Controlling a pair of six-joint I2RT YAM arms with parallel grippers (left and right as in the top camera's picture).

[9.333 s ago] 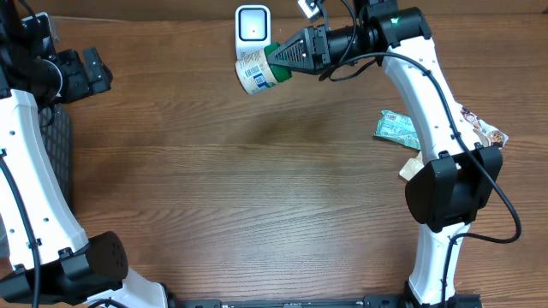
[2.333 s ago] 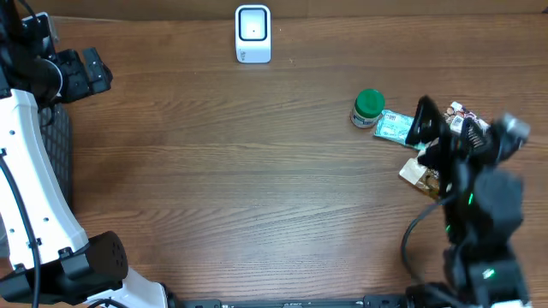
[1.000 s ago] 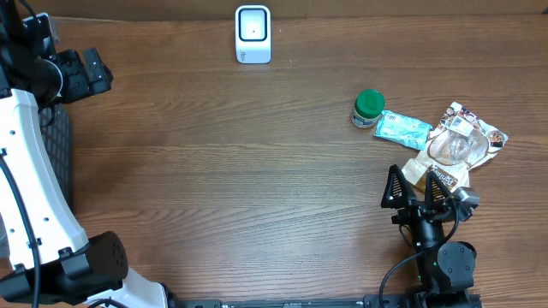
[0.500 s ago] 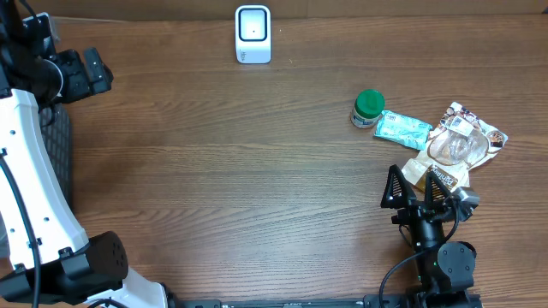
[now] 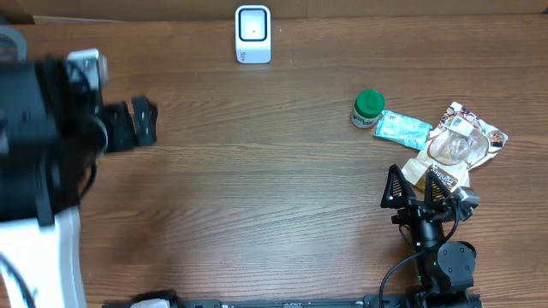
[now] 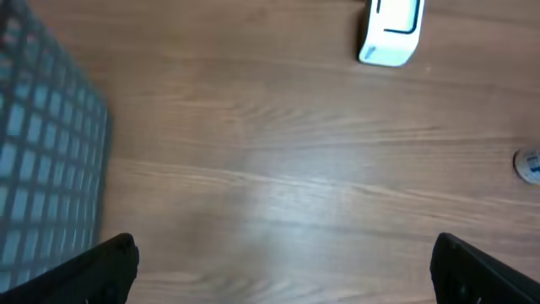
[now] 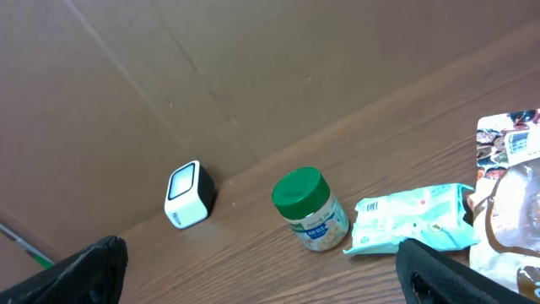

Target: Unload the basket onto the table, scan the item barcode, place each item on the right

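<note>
Left gripper [image 5: 145, 125] blurred, apparently farther inward than before; jaws wide, like right gripper [image 5: 417, 191].

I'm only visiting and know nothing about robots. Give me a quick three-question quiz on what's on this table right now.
1. True or false: the green-lidded jar stands upright.
2. What lies right beside the jar? A) a banana B) a teal packet C) a spoon
3. What do the left tool and right tool hold?
Key: 1 true; 2 B; 3 nothing, both are open.
</note>
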